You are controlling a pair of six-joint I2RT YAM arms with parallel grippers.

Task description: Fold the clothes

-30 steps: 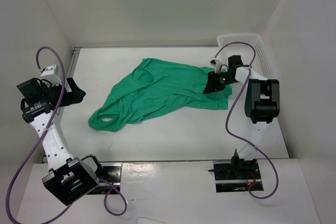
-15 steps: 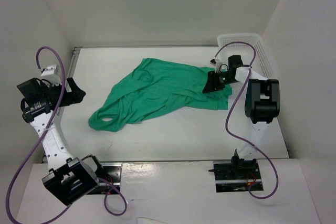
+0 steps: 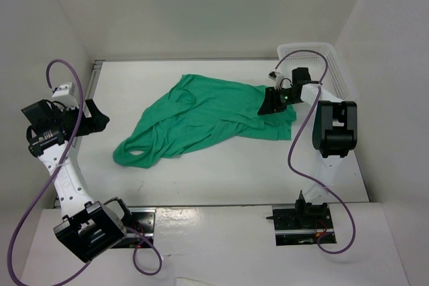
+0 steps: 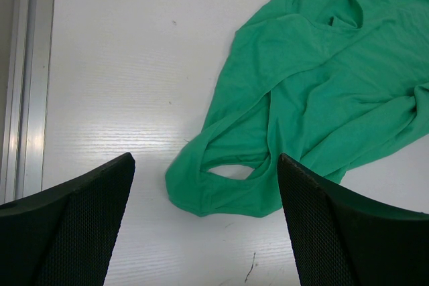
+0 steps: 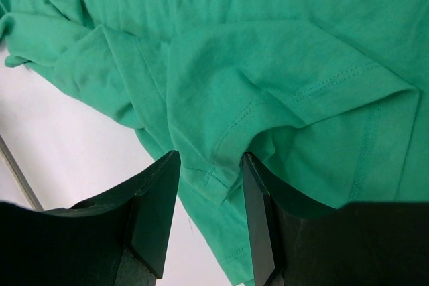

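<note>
One plain green T-shirt (image 3: 201,118) — crumpled.

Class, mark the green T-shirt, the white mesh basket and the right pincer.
emerald-green fabric T-shirt (image 3: 201,115): top view, middle of its body.
white plastic mesh basket (image 3: 340,72): top view, right wall.
black right pincer (image 5: 210,157): right wrist view, midway between its fingertips.

I'm driving a robotics lab test cell, not a home. It has a bare white worktop (image 3: 221,172) boxed in by plain white panels (image 3: 201,11) behind it and on both sides. A left arm (image 3: 64,172) and right arm (image 3: 335,128) are bolted at its near edge, trailing purple cables (image 3: 289,155), and a metal rail (image 4: 27,65) runs along its left edge.
</note>
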